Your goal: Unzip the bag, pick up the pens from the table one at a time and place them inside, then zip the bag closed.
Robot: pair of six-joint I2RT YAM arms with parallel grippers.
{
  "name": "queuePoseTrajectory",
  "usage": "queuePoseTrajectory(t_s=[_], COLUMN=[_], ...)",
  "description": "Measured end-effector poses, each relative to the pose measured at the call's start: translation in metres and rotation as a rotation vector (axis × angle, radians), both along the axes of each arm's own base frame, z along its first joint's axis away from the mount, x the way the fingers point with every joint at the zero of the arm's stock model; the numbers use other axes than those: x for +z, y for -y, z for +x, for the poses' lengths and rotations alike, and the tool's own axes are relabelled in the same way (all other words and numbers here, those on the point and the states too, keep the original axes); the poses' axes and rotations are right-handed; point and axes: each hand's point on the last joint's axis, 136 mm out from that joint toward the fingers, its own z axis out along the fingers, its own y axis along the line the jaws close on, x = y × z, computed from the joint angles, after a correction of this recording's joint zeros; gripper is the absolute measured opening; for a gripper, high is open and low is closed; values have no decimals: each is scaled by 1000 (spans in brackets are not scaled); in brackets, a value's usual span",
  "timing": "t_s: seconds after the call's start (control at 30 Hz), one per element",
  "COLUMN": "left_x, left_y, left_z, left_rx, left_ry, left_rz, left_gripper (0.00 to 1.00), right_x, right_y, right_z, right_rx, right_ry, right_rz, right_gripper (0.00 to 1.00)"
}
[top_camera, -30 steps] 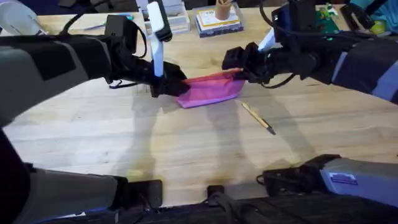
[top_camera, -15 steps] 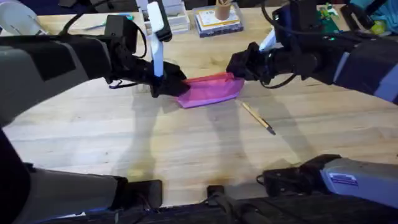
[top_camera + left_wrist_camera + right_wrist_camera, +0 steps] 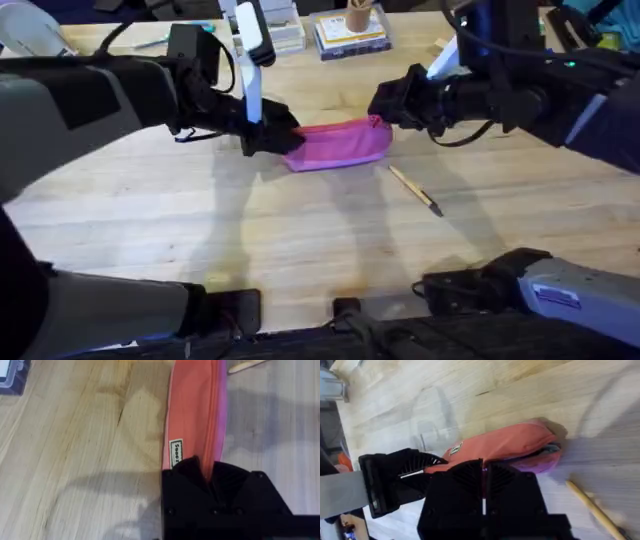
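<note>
The pink bag [image 3: 340, 143] lies flat on the table [image 3: 300, 230], its zipper edge toward the back. My left gripper [image 3: 275, 135] is shut on the bag's left end; the left wrist view shows the bag [image 3: 192, 415] running into those black fingers [image 3: 185, 472]. My right gripper [image 3: 378, 103] hovers at the bag's right end, fingers pressed together, just above the bag [image 3: 510, 445]. Whether it pinches the pull tab I cannot tell. The bag's right end gapes slightly. One tan pen [image 3: 415, 189] with a dark tip lies to the right in front of the bag, also seen as the pen [image 3: 592, 510].
Stacked books and boxes [image 3: 350, 35] and a cup [image 3: 358, 15] stand at the back edge. A white round object [image 3: 25, 30] sits at the back left. Open tabletop stretches in front of the bag toward the arm bases.
The right gripper closed and rose slightly and the bag's raised right end dropped, so the bag now lies flatter. The left gripper and the pen stayed put.
</note>
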Motion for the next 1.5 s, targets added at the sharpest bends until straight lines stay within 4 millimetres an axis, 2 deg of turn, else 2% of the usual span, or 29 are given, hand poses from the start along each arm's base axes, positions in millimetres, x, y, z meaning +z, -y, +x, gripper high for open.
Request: queuePoseTrajectory(t_s=[0.37,0.4,0.63,0.9,1.07,1.13,1.17,1.2,1.27,1.33,1.5], left_x=[-1,-1,-3,-6,-7,-5,-4,-3,-3,-3,-3], left_y=[-1,-3,-7,-12,-12,-11,-10,-10,-9,-9,-9], left_z=[1,1,4,6,7,6,6,6,6,6,7], left_rx=[5,10,23,39,40,36,32,32,31,31,30], left_ry=[-1,0,2,6,7,7,10,9,9,9,13], left_rz=[4,8,25,49,50,39,30,29,28,27,25], left_gripper=[46,46,46,45,44,44,44,44,44,44,44], right_x=[6,7,12,7,3,8,33,64,75,77,64], right_y=[-14,-22,-45,-74,-71,-69,-67,-55,-47,-43,-43], right_z=[-6,-9,-13,-8,-7,-5,2,13,18,19,10], right_rx=[36,56,101,142,127,118,104,59,31,21,38], right_ry=[35,46,107,150,145,157,206,271,295,298,241], right_rz=[-34,-47,-80,-75,-96,-83,-29,9,20,20,0], right_gripper=[34,34,34,34,34,33,33,33,33,33,33])
